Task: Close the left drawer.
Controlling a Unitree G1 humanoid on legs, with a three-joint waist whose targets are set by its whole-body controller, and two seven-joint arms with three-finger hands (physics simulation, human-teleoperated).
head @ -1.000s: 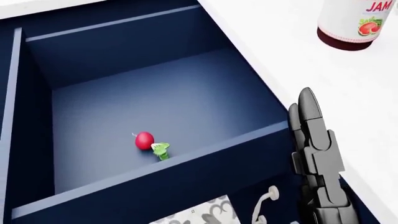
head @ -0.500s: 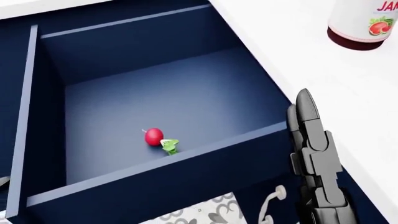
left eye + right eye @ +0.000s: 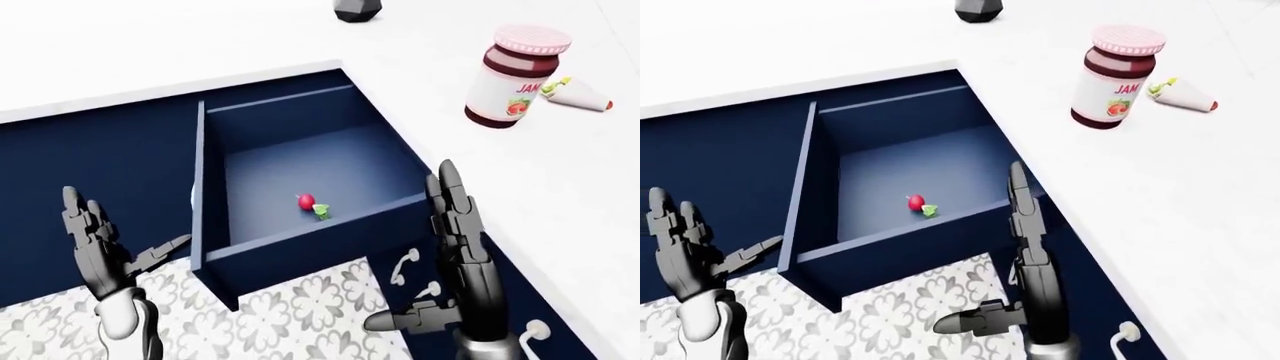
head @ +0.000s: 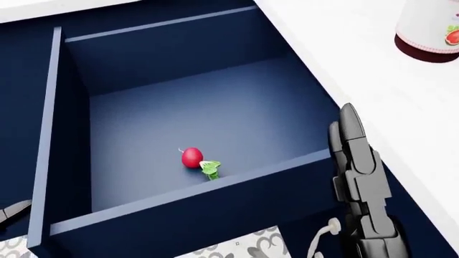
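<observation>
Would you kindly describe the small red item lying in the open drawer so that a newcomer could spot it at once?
Find the open dark blue drawer pulled out below the white counter. On its floor, close to the front panel, lies a radish, round and red with a green leaf tuft at one end. It is the only thing in the drawer and the only bright colour against the blue.

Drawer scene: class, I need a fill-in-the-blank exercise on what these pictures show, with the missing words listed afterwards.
1. The drawer stands ____.
2. Inside the drawer lies a red ____ with green leaves.
3. On the white counter stands a jar labelled ____.
4. Both the left hand and the right hand have their fingers ____.

Missing words: open; radish; JAM; open
</observation>
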